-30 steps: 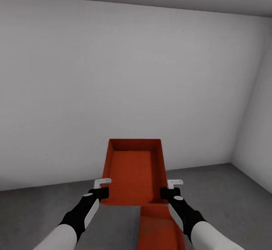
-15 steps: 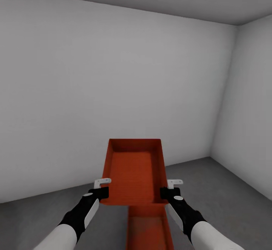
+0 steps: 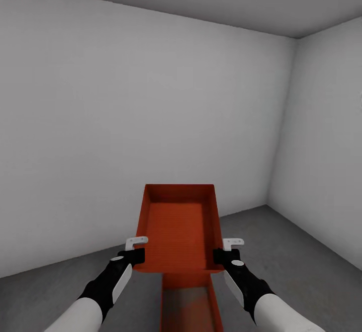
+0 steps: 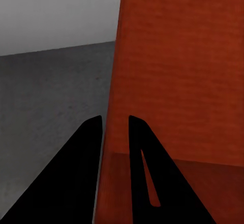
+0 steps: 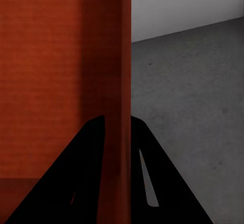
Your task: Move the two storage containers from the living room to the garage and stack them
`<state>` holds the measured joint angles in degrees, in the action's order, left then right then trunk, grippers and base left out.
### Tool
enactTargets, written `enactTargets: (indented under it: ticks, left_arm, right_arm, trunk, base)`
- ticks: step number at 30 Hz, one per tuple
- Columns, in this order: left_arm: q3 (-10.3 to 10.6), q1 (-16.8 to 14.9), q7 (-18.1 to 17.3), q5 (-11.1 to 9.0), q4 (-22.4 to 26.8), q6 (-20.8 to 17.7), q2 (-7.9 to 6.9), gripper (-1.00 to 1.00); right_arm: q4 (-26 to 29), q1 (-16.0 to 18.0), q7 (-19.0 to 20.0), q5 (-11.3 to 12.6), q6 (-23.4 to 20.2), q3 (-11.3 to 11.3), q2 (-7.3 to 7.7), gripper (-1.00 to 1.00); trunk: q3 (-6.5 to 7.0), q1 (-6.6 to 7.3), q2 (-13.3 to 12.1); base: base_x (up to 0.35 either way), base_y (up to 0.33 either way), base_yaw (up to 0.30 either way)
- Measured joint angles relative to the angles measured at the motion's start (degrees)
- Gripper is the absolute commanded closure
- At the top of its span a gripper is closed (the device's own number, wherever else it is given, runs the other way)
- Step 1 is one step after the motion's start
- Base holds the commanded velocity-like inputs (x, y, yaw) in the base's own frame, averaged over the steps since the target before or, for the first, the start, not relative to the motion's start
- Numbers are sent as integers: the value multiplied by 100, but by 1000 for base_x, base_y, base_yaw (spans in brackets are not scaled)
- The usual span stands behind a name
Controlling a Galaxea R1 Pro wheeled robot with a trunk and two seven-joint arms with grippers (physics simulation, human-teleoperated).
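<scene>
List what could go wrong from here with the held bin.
1. The upper container is carried only by its side walls, left end effector and right end effector each pinching one; uneven motion could twist it loose.
2. The lower container lies offset beneath, so lowering now may seat it crooked.

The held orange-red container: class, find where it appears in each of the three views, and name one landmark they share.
Head view: held container, lower centre, between both grippers.
Left wrist view: its inside bottom fills most of the right part.
Right wrist view: its inside bottom fills most of the left part.
Shared landmark: the grey concrete floor.
</scene>
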<state>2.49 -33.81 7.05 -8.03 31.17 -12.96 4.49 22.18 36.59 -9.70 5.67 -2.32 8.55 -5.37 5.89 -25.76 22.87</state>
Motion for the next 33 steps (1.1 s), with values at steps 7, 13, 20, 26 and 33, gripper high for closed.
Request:
enactTargets:
  ticks: [7, 13, 20, 26, 33]
  left_arm:
    - [-4, 0, 0, 1, 4, -19, -1, 100]
    - [-8, 0, 0, -1, -27, 26, 9, 100]
    - [-8, 0, 0, -7, -37, 39, 10, 100]
    - [-13, -1, 0, -3, -36, 39, 12, 100]
    - [8, 0, -1, -6, 4, -7, -6, 100]
  right_arm:
    - [-1, 1, 0, -1, -13, -2, -2, 100]
    - [-1, -3, 0, 11, -3, 15, 9, 100]
    - [-2, -3, 0, 10, 1, 17, 10, 100]
    - [-4, 0, 0, 14, 1, 22, 11, 100]
    - [0, -2, 0, -4, 1, -4, -3, 100]
  trunk:
    - [0, 0, 1]
    - [0, 3, 1]
    - [0, 3, 1]
    - [0, 3, 1]
    - [0, 0, 0]
  base:
    - [18, 0, -2]
    - [221, 0, 0]
    - [312, 0, 0]
    - [320, 0, 0]
    - [164, 0, 0]
